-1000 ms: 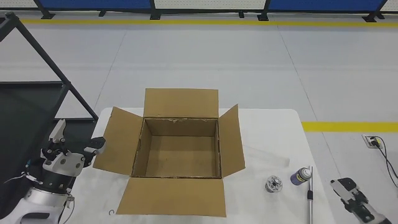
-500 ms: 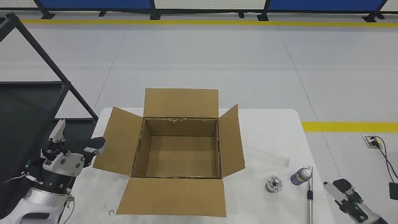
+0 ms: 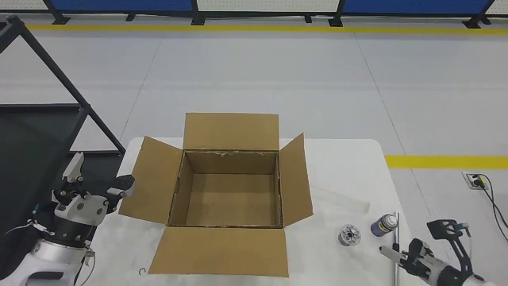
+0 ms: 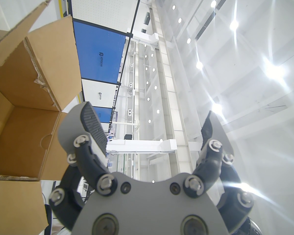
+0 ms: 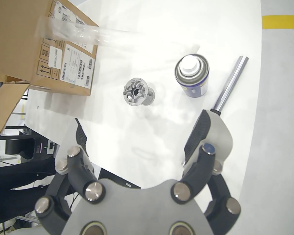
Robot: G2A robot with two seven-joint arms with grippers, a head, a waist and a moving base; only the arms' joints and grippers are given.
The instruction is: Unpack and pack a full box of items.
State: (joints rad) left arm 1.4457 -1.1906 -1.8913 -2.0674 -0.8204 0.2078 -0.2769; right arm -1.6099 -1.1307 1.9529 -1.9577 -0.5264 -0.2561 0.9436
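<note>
Box [image 3: 230, 163] stands just beside the spread, empty left jaws, well apart from the spread right jaws.

The box [image 3: 230, 131] is plain brown cardboard, and one side carries white labels [image 5: 73, 67] printed with black bars and arrows. The table [image 3: 341, 167] is white. The spray can [image 5: 193, 79] is dark blue with a white cap and a silver rim. The rod [image 5: 231, 81] is shiny silver, the small hub [image 5: 137, 92] duller grey metal. The left gripper [image 4: 149, 111] and the right gripper [image 5: 142, 123] match — light grey fingers, black textured pads
</note>
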